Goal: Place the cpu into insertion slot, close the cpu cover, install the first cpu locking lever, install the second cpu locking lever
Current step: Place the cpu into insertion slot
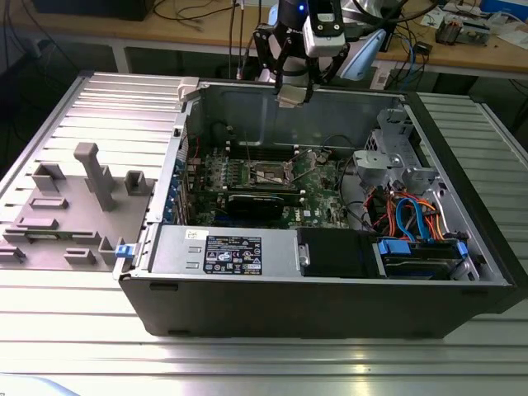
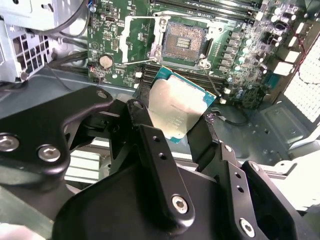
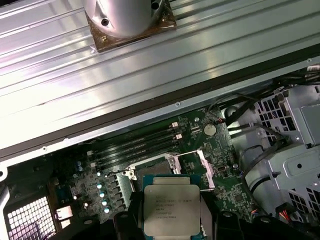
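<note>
the hand (image 2: 176,116) is clamped on the cpu (image 2: 177,107), its fingers (image 2: 141,112) pinching two opposite edges. in the exterior view it hangs high over the open computer case (image 1: 330,289), well apart from the insertion slot (image 2: 186,40) on the green board. the cpu cover (image 2: 125,40) lies flipped open beside the slot. to seat it well, i judge: have the chip level, square its edges to the socket, come straight down, never slide across the contacts. count: one cpu, one slot, one cover, one case on the surface (image 1: 247,363).

Faint, unreadable print on the cpu (image 3: 171,209) and small, unreadable print on the black label (image 1: 233,253)
</note>
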Robot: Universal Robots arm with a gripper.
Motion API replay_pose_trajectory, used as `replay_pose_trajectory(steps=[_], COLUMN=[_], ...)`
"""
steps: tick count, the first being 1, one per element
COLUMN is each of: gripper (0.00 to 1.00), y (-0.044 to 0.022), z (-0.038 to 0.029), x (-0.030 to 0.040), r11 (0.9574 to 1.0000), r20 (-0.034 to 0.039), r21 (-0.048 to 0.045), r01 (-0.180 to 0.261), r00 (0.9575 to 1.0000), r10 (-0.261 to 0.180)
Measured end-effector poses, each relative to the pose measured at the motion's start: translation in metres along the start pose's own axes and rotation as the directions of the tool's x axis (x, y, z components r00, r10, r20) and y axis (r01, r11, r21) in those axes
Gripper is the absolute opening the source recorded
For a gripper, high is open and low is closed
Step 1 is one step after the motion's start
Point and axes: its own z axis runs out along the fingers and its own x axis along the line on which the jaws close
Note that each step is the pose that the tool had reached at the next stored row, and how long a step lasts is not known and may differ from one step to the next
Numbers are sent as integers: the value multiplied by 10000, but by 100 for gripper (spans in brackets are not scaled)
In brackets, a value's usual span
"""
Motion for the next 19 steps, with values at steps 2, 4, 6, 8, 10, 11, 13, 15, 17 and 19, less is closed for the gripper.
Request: replay_pose_trajectory(steps=[2, 4, 6, 8, 10, 11, 13, 15, 17, 19], gripper=[54, 54, 54, 54, 54, 54, 54, 54, 54, 54], y=[0, 0, -1, -2, -2, -2, -2, -2, -2, -2], z=[1, 2, 2, 2, 2, 2, 2, 2, 2, 2], x=[2, 2, 3, 6, 6, 6, 7, 7, 7, 7], r11=[9999, 9998, 9995, 9991, 9990, 9990, 9990, 9990, 9990, 9990], r20=[10, 19, 27, 37, 39, 40, 40, 40, 40, 40], r21=[-3, -5, -8, -11, -12, -11, -11, -11, -11, -11], r01=[-109, -209, -314, -417, -451, -453, -453, -454, -454, -454], r00=[9999, 9998, 9995, 9991, 9990, 9990, 9990, 9990, 9990, 9990], r10=[109, 209, 314, 417, 451, 453, 453, 454, 454, 454])
